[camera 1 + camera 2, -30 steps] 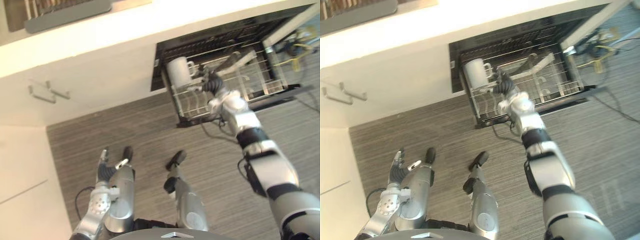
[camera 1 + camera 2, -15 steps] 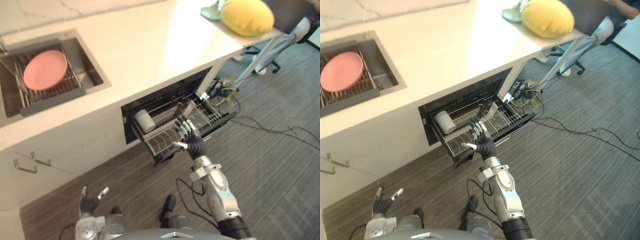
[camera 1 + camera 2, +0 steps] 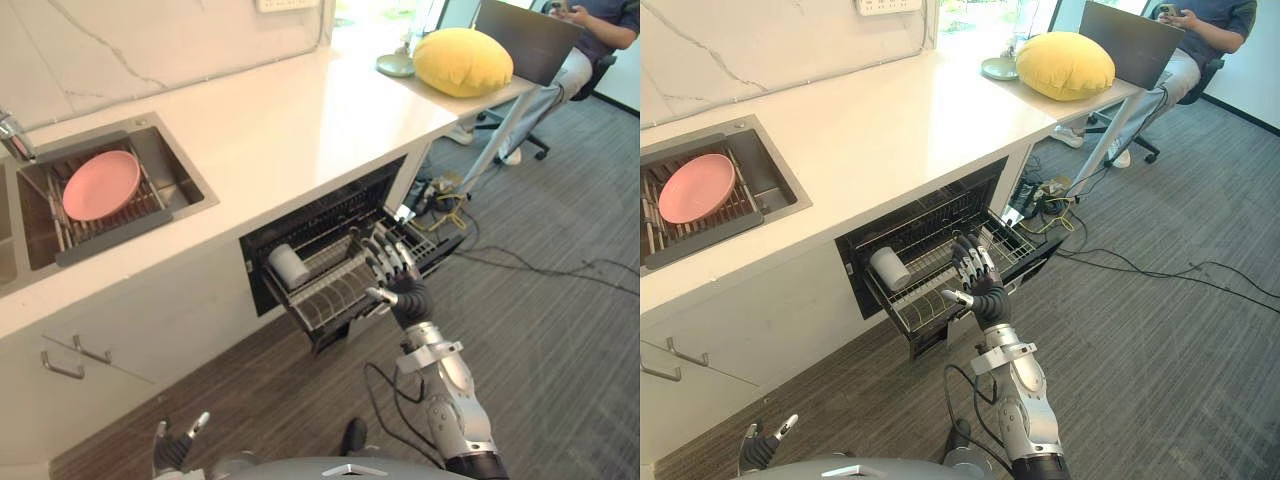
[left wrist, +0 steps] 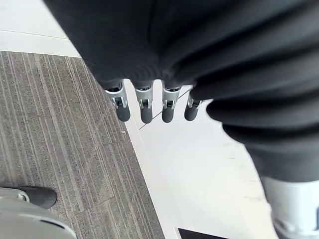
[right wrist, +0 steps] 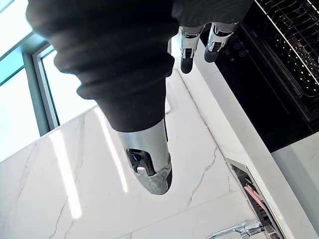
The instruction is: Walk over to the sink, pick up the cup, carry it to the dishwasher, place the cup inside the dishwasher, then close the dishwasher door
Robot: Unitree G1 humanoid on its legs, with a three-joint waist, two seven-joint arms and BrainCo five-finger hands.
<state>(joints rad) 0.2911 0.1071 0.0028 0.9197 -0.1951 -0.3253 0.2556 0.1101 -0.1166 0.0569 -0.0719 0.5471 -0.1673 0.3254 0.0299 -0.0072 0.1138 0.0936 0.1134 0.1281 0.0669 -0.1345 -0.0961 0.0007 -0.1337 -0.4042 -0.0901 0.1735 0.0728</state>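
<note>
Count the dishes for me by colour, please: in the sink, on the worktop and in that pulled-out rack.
Pink: 1, the round pink plate in the sink
White: 1, the white cylindrical cup lying in the dishwasher rack
Pale green: 1, the shallow pale green dish at the far end of the worktop
Total: 3

Round pink plate (image 3: 101, 185) on a dark wire rack at left, white veined stone countertop (image 3: 290, 110) across upper middle, plump yellow cushion (image 3: 462, 61) upper right beside a pale green dish (image 3: 396, 65), seated person (image 3: 590, 20) top right corner, grey striped carpet (image 3: 560, 330) lower right.
</note>
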